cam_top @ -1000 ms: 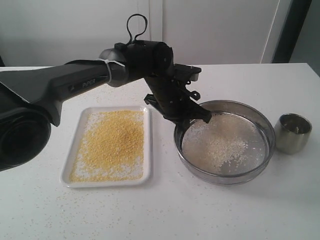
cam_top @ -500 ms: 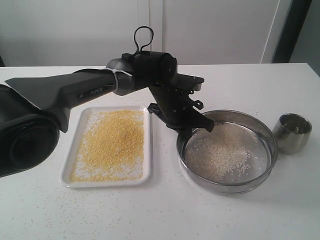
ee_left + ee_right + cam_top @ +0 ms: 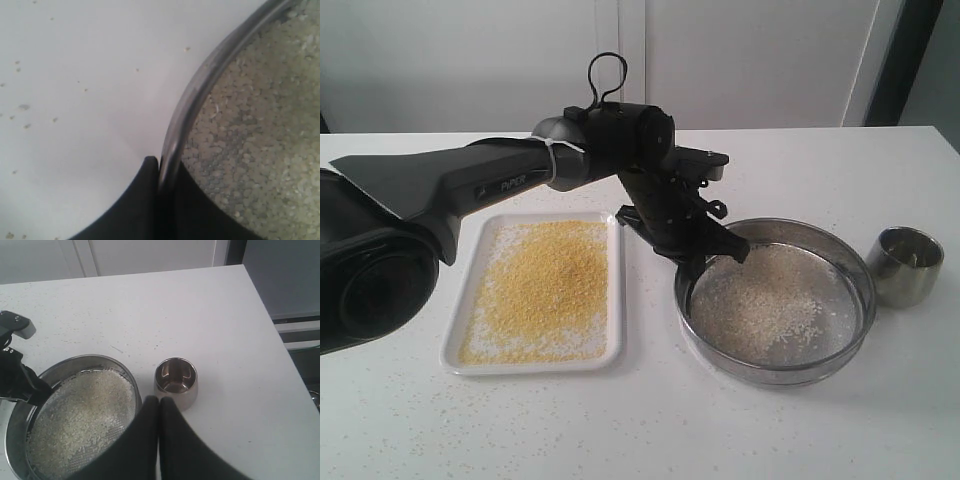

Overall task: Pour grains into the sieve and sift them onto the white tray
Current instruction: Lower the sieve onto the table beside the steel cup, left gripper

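The sieve (image 3: 772, 373) lay to the right of the white tray (image 3: 454, 335), near it but not touching, with a strip of bare table (image 3: 650, 420) between them. My left gripper (image 3: 697, 266) was pinched narrow on its rim, one finger inside the ring and one outside, as the left wrist view showed (image 3: 159, 167). The grip sat on the rim's far-left part, the side turned toward the tray. So the tray lay to the left of my hand, and the whole round of the sieve trailed off to the right, away from it. I could not tell whether the sieve rested on the table or hung just clear.

Golden grains (image 3: 548, 285) covered most of the tray, whose long axis ran from front to back. Only pale grains (image 3: 770, 305) lay on the sieve's mesh. I judged the sifting largely done. Any further pass would mean carrying the sieve leftward, hand leading.

My right gripper (image 3: 159, 407) was closed on nothing, up on the side of the steel cup (image 3: 905, 266), well away from the tray. The left arm was plainly the nearer one.
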Controlling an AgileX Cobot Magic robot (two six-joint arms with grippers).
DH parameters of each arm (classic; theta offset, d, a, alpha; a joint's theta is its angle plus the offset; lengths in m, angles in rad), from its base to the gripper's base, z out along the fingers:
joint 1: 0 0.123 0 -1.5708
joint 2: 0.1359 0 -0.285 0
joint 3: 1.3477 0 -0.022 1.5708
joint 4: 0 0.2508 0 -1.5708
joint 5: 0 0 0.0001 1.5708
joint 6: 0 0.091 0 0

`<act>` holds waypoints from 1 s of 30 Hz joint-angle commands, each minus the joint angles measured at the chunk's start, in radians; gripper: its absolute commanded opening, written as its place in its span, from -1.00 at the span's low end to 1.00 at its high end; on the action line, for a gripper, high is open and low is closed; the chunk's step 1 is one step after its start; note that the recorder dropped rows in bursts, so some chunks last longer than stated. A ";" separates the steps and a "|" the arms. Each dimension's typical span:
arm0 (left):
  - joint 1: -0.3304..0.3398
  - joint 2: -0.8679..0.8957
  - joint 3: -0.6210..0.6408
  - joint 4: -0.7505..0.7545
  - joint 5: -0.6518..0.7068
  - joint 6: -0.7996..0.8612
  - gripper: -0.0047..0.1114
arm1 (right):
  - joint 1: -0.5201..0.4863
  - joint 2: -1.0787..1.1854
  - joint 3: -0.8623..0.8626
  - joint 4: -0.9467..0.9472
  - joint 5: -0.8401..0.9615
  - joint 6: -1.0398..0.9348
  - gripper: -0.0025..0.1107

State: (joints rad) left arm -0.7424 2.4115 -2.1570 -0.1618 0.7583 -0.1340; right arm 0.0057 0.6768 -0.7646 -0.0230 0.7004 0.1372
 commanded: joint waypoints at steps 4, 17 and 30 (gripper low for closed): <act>-0.003 -0.008 -0.008 -0.030 -0.009 0.000 -0.31 | -0.006 -0.008 -0.002 -0.003 -0.014 0.005 -0.96; -0.003 -0.012 -0.008 -0.030 -0.005 0.000 -0.01 | -0.006 -0.008 -0.002 -0.003 -0.014 0.005 -0.96; -0.003 -0.137 -0.008 -0.030 0.163 -0.003 -0.01 | -0.006 -0.008 -0.002 -0.003 -0.014 0.005 -0.96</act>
State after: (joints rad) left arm -0.7424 2.3194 -2.1593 -0.1829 0.8661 -0.1340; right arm 0.0057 0.6768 -0.7646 -0.0230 0.7004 0.1372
